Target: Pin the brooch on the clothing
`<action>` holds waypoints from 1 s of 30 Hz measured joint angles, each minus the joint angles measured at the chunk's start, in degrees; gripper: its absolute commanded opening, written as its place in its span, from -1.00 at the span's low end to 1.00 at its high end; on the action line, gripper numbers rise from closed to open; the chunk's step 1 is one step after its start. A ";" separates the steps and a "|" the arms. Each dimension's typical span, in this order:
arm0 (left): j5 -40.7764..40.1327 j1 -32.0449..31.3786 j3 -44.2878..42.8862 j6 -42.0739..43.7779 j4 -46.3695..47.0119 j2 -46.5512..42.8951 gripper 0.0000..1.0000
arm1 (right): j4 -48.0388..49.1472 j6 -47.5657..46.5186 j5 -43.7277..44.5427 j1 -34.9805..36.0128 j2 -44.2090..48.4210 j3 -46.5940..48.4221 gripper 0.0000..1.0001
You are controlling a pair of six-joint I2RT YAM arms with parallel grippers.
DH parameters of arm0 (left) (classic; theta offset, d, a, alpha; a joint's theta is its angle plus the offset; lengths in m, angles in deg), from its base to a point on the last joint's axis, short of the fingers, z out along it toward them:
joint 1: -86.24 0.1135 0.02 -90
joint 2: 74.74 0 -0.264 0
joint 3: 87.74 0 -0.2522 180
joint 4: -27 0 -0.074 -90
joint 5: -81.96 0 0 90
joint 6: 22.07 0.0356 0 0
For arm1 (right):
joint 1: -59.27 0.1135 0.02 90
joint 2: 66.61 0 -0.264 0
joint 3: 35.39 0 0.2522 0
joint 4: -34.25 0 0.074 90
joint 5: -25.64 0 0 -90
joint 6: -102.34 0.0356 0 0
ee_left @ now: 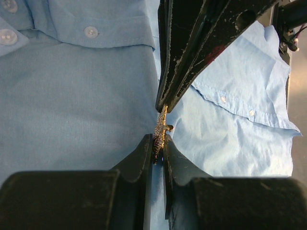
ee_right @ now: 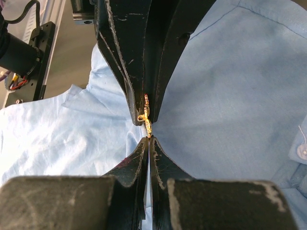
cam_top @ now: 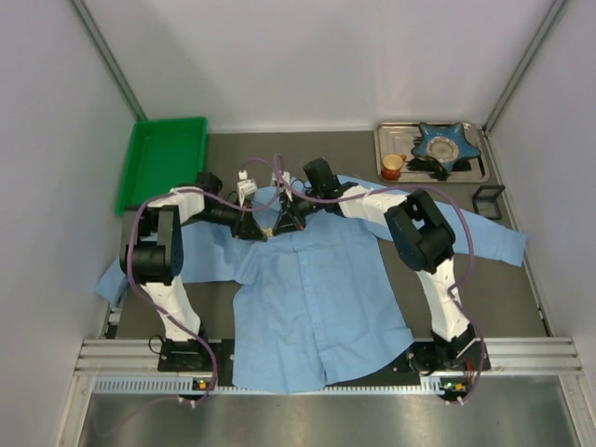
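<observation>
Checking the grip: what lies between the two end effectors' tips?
Only the brooch, gripped by the left end effector and the right end effector on the clothing; both wrist views show it.

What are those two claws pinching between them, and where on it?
The brooch, seen edge-on: the left gripper clamps one end, the right gripper the opposite end.

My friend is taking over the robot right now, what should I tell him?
Left gripper: shut on the brooch.
Right gripper: shut on the brooch's other end.
The brooch sits between them on a raised fold of the shirt, near its collar.
Done: brooch lifted and brought to the shirt.
Left: finish fastening the pin, already in the cloth, and let go.
</observation>
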 measured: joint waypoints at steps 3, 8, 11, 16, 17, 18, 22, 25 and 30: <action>-0.55 -0.15 -0.02 -1.07 0.15 0.13 -0.88 | -0.02 -0.02 0.55 0.17 0.00 -0.07 -1.00; -1.42 -0.52 -0.02 -1.86 0.44 0.13 -0.81 | 0.00 -0.02 0.92 0.26 0.02 -0.35 -1.00; -1.53 -0.63 -0.02 -1.90 0.50 0.13 -0.75 | -0.02 -0.04 1.07 0.26 0.02 -0.35 -1.00; -1.64 -0.66 -0.02 -1.46 0.55 0.13 -0.59 | -0.09 -0.15 1.25 0.26 0.02 -0.35 -1.00; -1.75 -0.66 -0.02 -1.33 0.68 0.13 -0.56 | -0.07 -0.17 1.22 0.31 0.02 -0.35 -1.00; -1.90 -0.66 -0.02 -1.20 0.79 0.13 -0.55 | -0.09 -0.20 1.22 0.33 0.02 -0.35 -1.00; -2.45 -0.63 0.00 -0.76 1.05 0.13 -0.48 | -0.09 -0.20 0.90 0.35 0.02 -0.35 -1.00; -2.58 -0.46 0.00 -0.31 1.27 0.13 -0.40 | -0.15 -0.17 0.57 0.35 0.04 -0.35 -1.00; -2.54 -0.04 0.00 0.57 2.32 0.13 -0.21 | -0.24 -0.09 -0.72 0.35 0.46 -0.35 -1.00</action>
